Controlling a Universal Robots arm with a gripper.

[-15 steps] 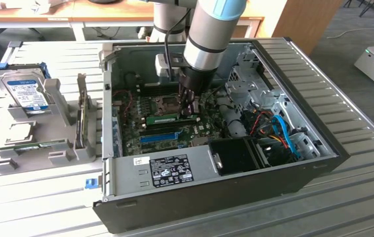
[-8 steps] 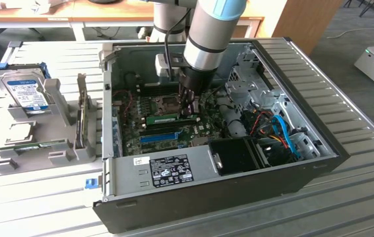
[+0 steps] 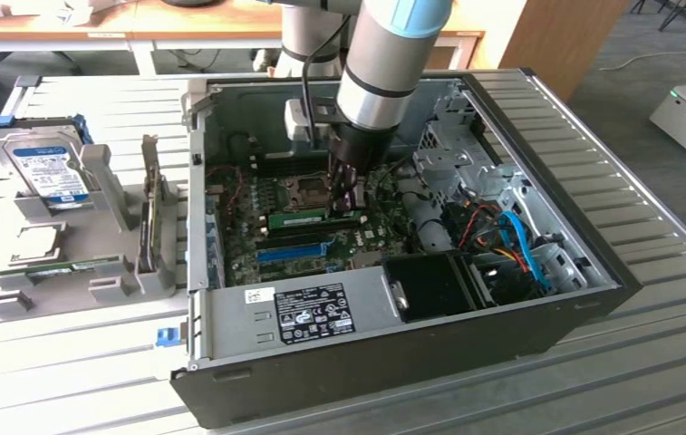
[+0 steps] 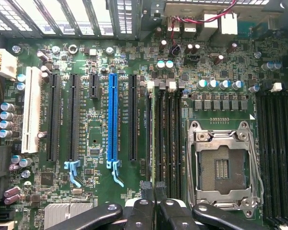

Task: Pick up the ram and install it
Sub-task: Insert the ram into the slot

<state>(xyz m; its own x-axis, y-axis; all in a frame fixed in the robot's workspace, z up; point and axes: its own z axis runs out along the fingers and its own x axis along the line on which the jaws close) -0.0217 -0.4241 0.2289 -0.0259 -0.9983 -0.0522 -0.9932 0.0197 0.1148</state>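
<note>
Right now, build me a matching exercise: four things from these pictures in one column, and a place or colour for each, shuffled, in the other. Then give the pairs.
1. ram
2. hard drive
3. long expansion slot
4. processor socket

A. bright blue
B. square metal frame beside the memory slots
C. outside the case, on the grey holder
D. green, under the gripper

Pairs: 1-D, 2-C, 3-A, 4-B.

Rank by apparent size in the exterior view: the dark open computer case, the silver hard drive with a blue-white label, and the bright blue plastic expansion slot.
Largest to smallest:
1. dark open computer case
2. silver hard drive with a blue-white label
3. bright blue plastic expansion slot, a thin strip, clearly the smallest
</note>
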